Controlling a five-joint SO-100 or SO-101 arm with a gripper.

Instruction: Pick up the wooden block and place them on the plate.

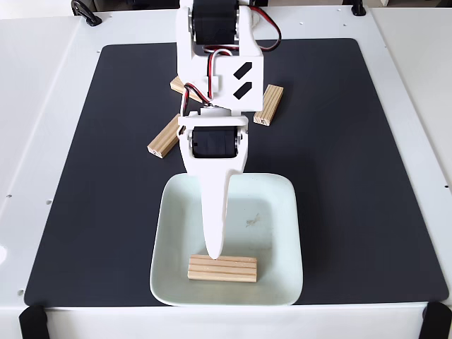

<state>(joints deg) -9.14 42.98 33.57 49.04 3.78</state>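
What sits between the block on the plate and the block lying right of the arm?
In the fixed view, bare pale mint plate and black mat separate the plated wooden block from the right block.

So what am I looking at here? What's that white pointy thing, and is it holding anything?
It's a small robot arm, seen by a fixed camera looking down at the table. The white pointed part is its claw, with black motors above that move it. It reaches over a pale square plate on a black mat. One wooden block lies flat on the plate, right at the claw's tip. From this angle I can't tell whether the claw is gripping it. Three more blocks lie on the mat behind the arm, partly hidden.
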